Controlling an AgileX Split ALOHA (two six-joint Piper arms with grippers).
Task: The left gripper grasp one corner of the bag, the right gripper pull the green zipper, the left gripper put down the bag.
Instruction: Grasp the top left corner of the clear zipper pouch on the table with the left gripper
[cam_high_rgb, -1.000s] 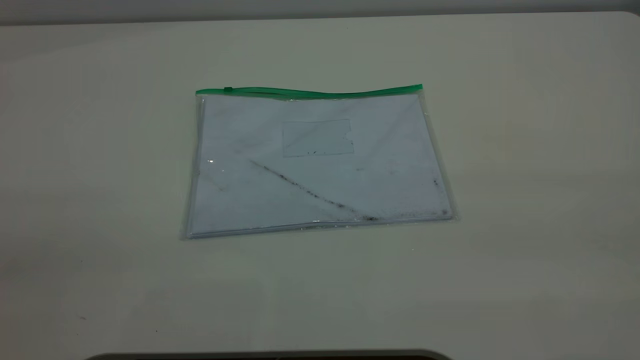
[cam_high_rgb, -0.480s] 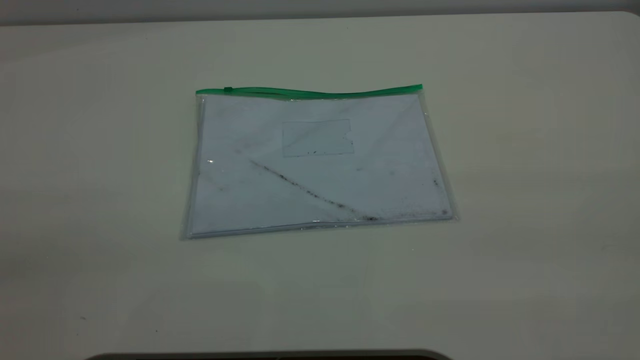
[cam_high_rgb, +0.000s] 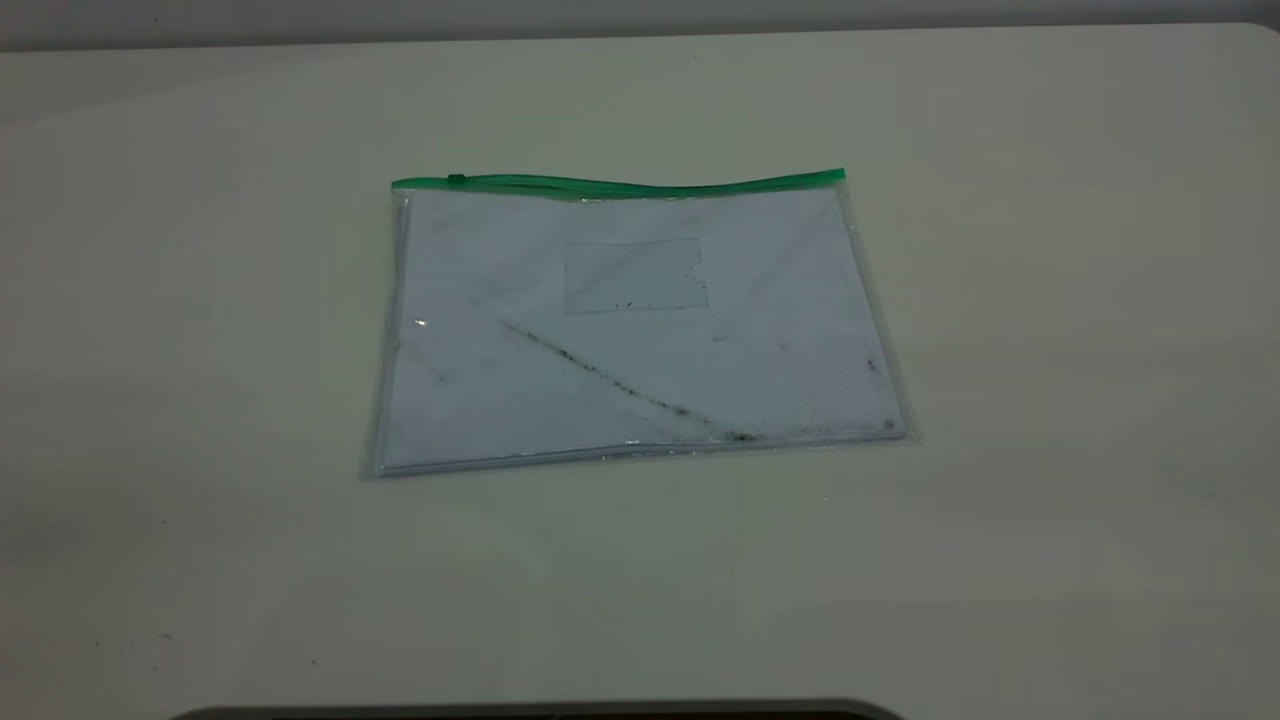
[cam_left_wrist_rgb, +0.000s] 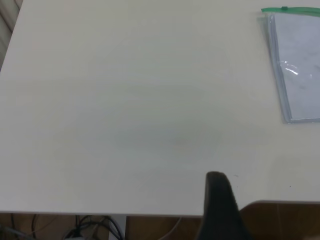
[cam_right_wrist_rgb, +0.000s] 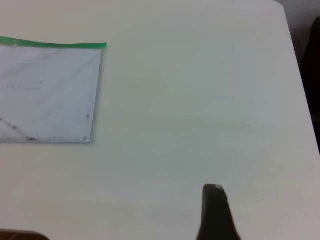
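Note:
The clear bag (cam_high_rgb: 640, 330) lies flat on the white table, white paper inside, with a dark diagonal smudge across it. The green zipper (cam_high_rgb: 620, 184) runs along its far edge, with the slider tab (cam_high_rgb: 456, 179) near the left corner (cam_high_rgb: 395, 185). Neither arm shows in the exterior view. In the left wrist view the left gripper (cam_left_wrist_rgb: 216, 179) hangs over the table's near edge, far from the bag (cam_left_wrist_rgb: 300, 65) and its zipper (cam_left_wrist_rgb: 292, 9). In the right wrist view the right gripper (cam_right_wrist_rgb: 214, 191) is over bare table, well away from the bag (cam_right_wrist_rgb: 50, 90) and its green corner (cam_right_wrist_rgb: 104, 45).
The white table (cam_high_rgb: 1050, 400) stretches wide around the bag on all sides. Its near edge (cam_left_wrist_rgb: 100, 214) shows in the left wrist view with cables below. Its rounded far right corner (cam_right_wrist_rgb: 280, 7) shows in the right wrist view. A dark rim (cam_high_rgb: 540, 711) lies at the front.

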